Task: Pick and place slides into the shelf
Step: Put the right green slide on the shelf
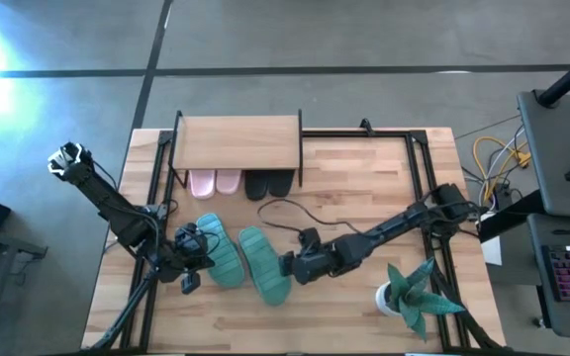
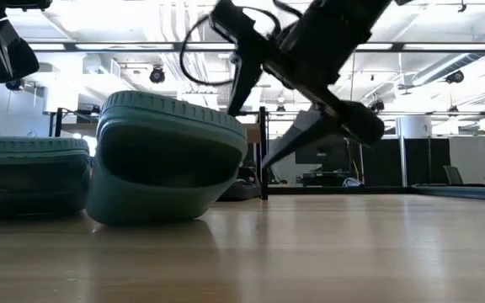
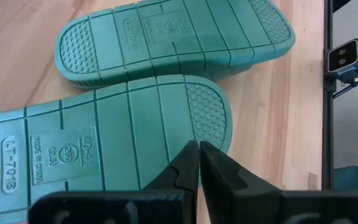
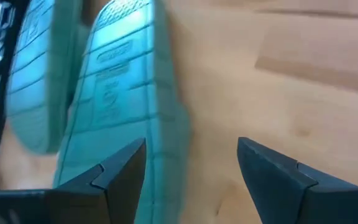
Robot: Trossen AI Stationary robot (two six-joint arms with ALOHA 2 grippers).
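Observation:
Two teal slides lie sole-up, side by side, on the wooden table: the left slide (image 1: 216, 252) and the right slide (image 1: 263, 265). Pink slides (image 1: 214, 182) and black slides (image 1: 268, 184) sit under the shelf (image 1: 236, 143) at the far edge. My left gripper (image 1: 188, 265) is shut; in its wrist view the gripper (image 3: 198, 146) hangs over the left slide's sole (image 3: 104, 137). My right gripper (image 1: 287, 265) is open at the right slide's right side. In its wrist view the gripper (image 4: 191, 146) has one finger over the sole (image 4: 117, 93) and the other over bare table. My left gripper points its shut fingertips down at the ribbed sole of the left teal slide, near its rounded end (image 3: 207, 115); I cannot tell whether they touch it. My right gripper straddles the right slide's long edge (image 4: 169, 124); I cannot tell whether either finger touches it.
A small potted plant (image 1: 409, 297) stands near the table's near right corner. A dark cable (image 1: 285, 210) loops across the table in front of the shelf. Black frame rails (image 1: 419, 168) run along the table's sides. Bare wood lies between the slides and the plant.

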